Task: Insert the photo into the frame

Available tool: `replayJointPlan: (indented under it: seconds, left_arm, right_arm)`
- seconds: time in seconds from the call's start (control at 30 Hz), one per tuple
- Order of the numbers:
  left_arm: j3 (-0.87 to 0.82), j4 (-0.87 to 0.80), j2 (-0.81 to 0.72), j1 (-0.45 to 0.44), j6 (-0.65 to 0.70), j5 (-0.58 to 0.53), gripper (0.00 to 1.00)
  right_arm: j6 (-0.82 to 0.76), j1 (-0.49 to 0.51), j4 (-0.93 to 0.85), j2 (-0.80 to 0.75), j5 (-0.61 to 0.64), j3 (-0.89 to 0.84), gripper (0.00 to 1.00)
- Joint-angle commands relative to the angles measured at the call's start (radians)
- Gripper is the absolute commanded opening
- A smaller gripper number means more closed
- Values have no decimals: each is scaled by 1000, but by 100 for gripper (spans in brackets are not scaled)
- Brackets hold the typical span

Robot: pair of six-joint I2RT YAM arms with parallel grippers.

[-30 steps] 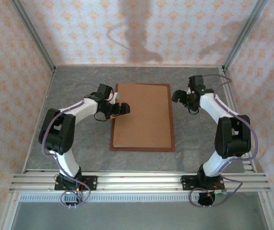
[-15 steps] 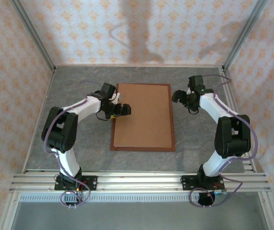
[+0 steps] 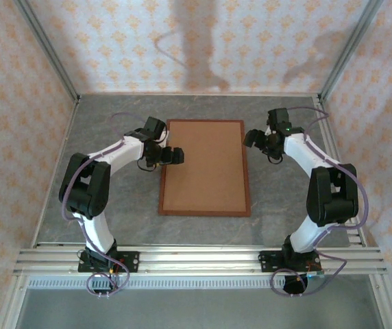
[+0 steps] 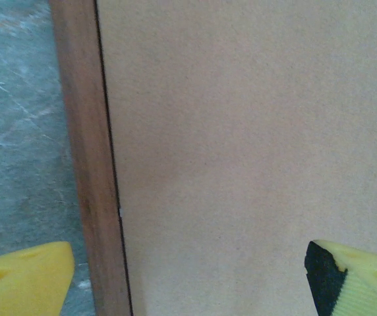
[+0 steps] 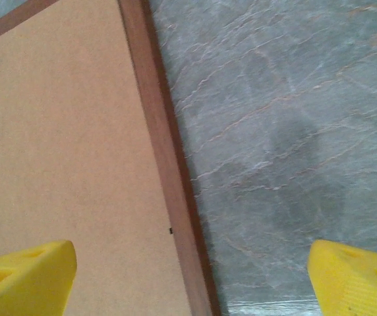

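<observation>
Frame [image 3: 205, 213]: thin reddish-brown wood w/ narrow moulding, a tall rectangle lying flat mid-table [image 3: 278, 205], long sides running away from the arm bases. Its opening is filled edge to edge w/ a plain brown backing board [image 3: 205, 168], matte and unmarked. Table surface is grey, marbled.

L gripper [image 3: 175, 155] sits at the frame's left rail, far half, jaws spread wide, holding nothing. R gripper [image 3: 251, 137] is just beside the right rail near the far corner, jaws also wide apart and empty.

Top view gives the whole layout: both arms bent inward, frame btwn them, all four rails visible. Gripper height over the frame can't be told from there.

L wrist view adds close detail. The rail runs top to bottom w/ a dark hairline gap btwn it and the board. One yellow fingertip [image 4: 24, 276] is over the table side, the other [image 4: 360, 276] over the board, w/ a black patch on its inner face, so the jaws straddle the rail.

R wrist view: the rail slants, w/ the frame's corner at top left. One fingertip [image 5: 24, 276] is over the board, the other [image 5: 356, 276] over bare table. There's a faint shadow on the table and a tiny dark speck at the rail's inner edge.
</observation>
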Motion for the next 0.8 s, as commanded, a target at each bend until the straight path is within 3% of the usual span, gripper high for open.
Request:
replayJointPlan:
  seconds: [0.0, 0.37, 0.77]
  left_arm:
    - [10, 37, -29, 11, -39, -57, 91]
    - [124, 47, 140, 28, -70, -40, 91]
    - [8, 112, 80, 19, -84, 75, 87]
  right_arm:
    - [15, 50, 28, 48, 0, -4, 91]
    - [51, 82, 88, 223, -59, 83, 94]
    - [79, 94, 128, 234, -124, 66, 91]
